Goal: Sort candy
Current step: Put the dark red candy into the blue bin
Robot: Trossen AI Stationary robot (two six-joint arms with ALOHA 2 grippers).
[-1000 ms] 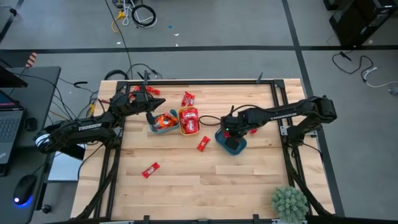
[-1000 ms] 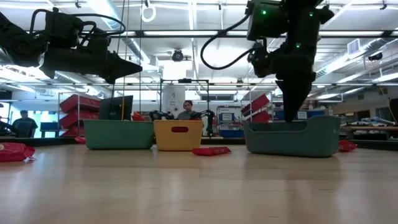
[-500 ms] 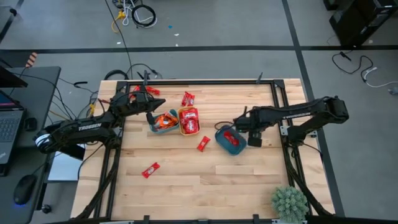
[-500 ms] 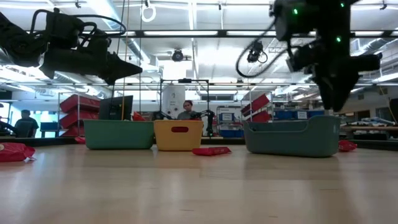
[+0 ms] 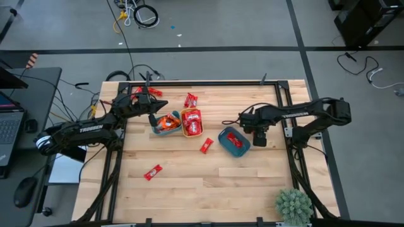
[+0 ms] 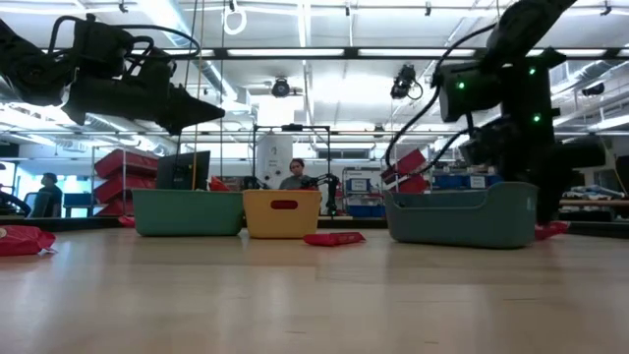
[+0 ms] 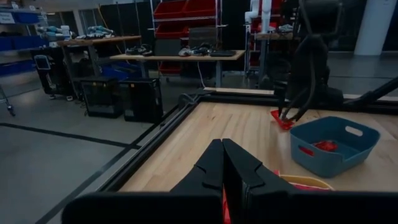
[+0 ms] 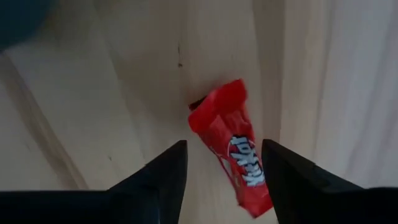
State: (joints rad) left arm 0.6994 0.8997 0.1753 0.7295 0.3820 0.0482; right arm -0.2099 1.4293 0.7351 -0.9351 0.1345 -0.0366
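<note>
Right of centre in the high view, my right gripper (image 5: 258, 133) hangs jaws spread over a shiny red wrapped candy (image 8: 233, 144) on the wooden table (image 5: 208, 183), beside the blue plastic bowl (image 5: 234, 142). Left gripper (image 5: 151, 118), upper left, is closed, empty.

Your right gripper (image 8: 221, 177) hangs open-jawed over a red candy (image 8: 231, 146); bare wood all round it. Blue bowl (image 5: 234, 141) crowds it at 9 o'clock, table rail (image 5: 282, 107) at 3. Table's 6 o'clock half lies open apart from one loose candy (image 5: 153, 171) and a green plant at the right corner.
</note>
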